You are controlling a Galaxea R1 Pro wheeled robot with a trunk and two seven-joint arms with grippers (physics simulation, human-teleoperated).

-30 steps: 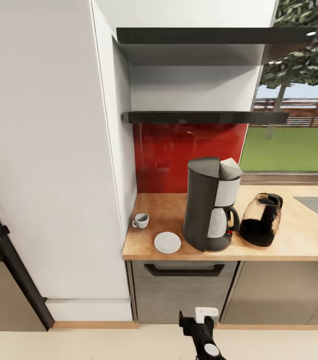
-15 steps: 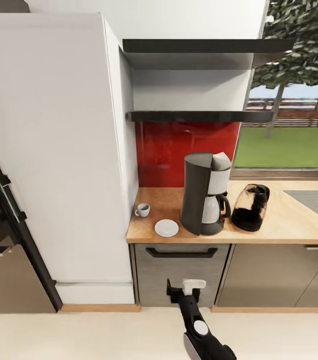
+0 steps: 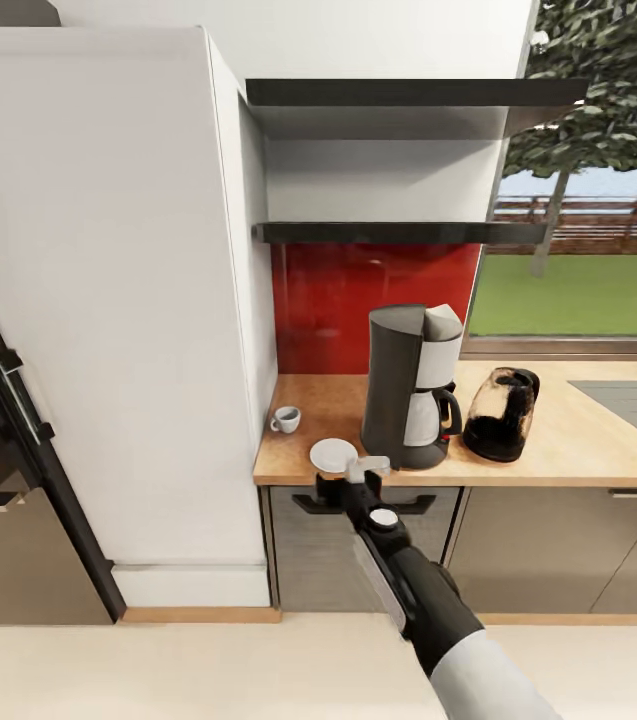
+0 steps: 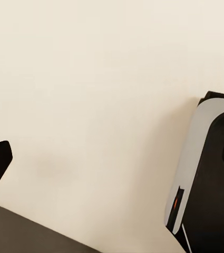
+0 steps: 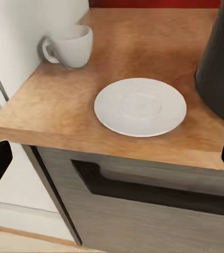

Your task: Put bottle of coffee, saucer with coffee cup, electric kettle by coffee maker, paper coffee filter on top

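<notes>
Since half a second ago the right arm has reached forward, bringing the right gripper (image 3: 350, 482) up to the front edge of the counter (image 3: 568, 450), just before the saucer (image 3: 333, 455). Its fingers stand wide apart, empty. The coffee cup (image 3: 285, 419) sits apart from the saucer, near the wall; the coffee maker (image 3: 410, 388) and electric kettle (image 3: 501, 414) stand beside each other. The left gripper's opening cannot be told.

White tall cabinet (image 3: 108, 300), red backsplash (image 3: 358, 300), dark shelves (image 3: 398, 232), garden window (image 3: 578, 290).
</notes>
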